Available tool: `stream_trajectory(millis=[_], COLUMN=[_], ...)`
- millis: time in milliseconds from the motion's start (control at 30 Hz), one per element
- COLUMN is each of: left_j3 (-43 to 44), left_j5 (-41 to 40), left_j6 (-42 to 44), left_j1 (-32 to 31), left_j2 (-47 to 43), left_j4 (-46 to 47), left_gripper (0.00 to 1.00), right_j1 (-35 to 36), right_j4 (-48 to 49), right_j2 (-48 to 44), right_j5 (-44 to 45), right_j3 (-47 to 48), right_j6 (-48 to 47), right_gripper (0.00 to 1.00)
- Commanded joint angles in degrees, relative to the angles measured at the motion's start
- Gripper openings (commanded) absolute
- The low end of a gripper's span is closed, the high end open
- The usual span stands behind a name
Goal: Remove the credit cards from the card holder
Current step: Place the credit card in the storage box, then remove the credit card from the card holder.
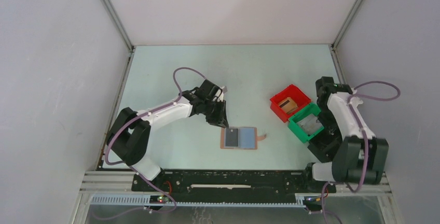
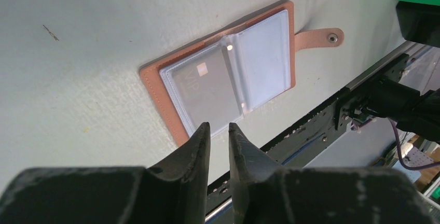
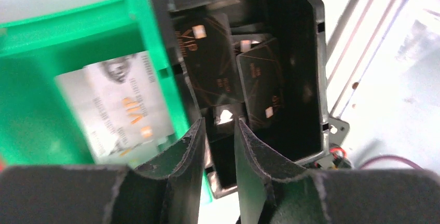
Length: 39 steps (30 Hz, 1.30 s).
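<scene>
I am holding my left claw [image 2: 219, 130] over the edge of the card holder's [image 2: 228, 73] left panel, its jaws standing a narrow gap apart with nothing between them; the holder is lying open and flat on the table [image 1: 171, 68] in front of my bases, with a grey card [image 2: 205, 86] marked VIP sitting in its left clear sleeve, while the right sleeve is looking empty. What I am worrying about: the card is lying flush under the plastic, so my fingertips may end up pinching sleeve and card together, or skating off the glossy film; nothing is pinning the holder down, so a pull may be dragging the whole thing along or folding it shut.

My right claw [image 3: 218, 128] is hanging well apart from all this, over a black tray [image 3: 306, 79] holding dark cards [image 3: 207, 58], jaws parted and empty; beside it the green bin [image 3: 31, 79] is holding a silvery card [image 3: 117, 107], and the red bin [image 1: 288, 102] is standing next to that. The snap tab [image 2: 319, 37] is sticking out on the holder's far side, off my path; nothing is lying between my left claw and the sleeve.
</scene>
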Motion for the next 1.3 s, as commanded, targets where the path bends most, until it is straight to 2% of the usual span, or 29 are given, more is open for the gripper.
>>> stream_trajectory(millis=[0, 133, 233, 333, 433, 533, 733, 800, 1000, 1267], left_j3=[-0.6, -3.1, -4.9, -6.8, -8.7, -9.9, -10.8, -10.8, -10.1, -9.1], left_j5=[-1.2, -2.3, -3.7, -4.3, -4.3, -3.2, -0.9, -0.1, 1.6, 2.8], left_j6=[0.1, -1.1, -1.6, -2.2, -2.7, -3.1, -3.9, -4.0, -4.1, -4.5], left_j1=[0.3, 0.3, 0.3, 0.3, 0.4, 0.3, 0.3, 0.3, 0.0, -0.4], left_j2=[-3.9, -4.9, -5.6, -5.9, -5.4, -4.7, -2.6, -2.0, 1.0, 2.7], left_j4=[1.7, 3.1, 3.4, 4.2, 5.3, 6.4, 9.6, 10.5, 12.0, 12.9], left_gripper=[0.25, 0.27, 0.28, 0.28, 0.28, 0.27, 0.28, 0.28, 0.29, 0.32], right_j1=[0.8, 6.2, 14.5, 25.7, 35.4, 41.1, 43.3, 43.3, 43.4, 41.8], right_j4=[9.2, 23.1, 33.1, 40.5, 46.5, 50.8, 64.2, 66.1, 65.4, 60.6], right_j2=[-12.3, -26.4, -30.9, -28.0, -21.0, -12.9, -1.1, 1.7, 6.5, 3.1], right_j5=[-7.7, -27.2, -37.6, -40.5, -40.8, -41.6, -48.4, -48.9, -48.0, -43.8], right_j3=[1.9, -1.5, -5.3, -8.3, -10.1, -10.6, -14.6, -15.3, -15.7, -18.4], right_j6=[-11.9, -23.4, -21.8, -18.5, -16.7, -14.2, -8.0, -6.7, -5.7, -6.4], right_gripper=[0.35, 0.39, 0.42, 0.42, 0.40, 0.37, 0.32, 0.31, 0.29, 0.31])
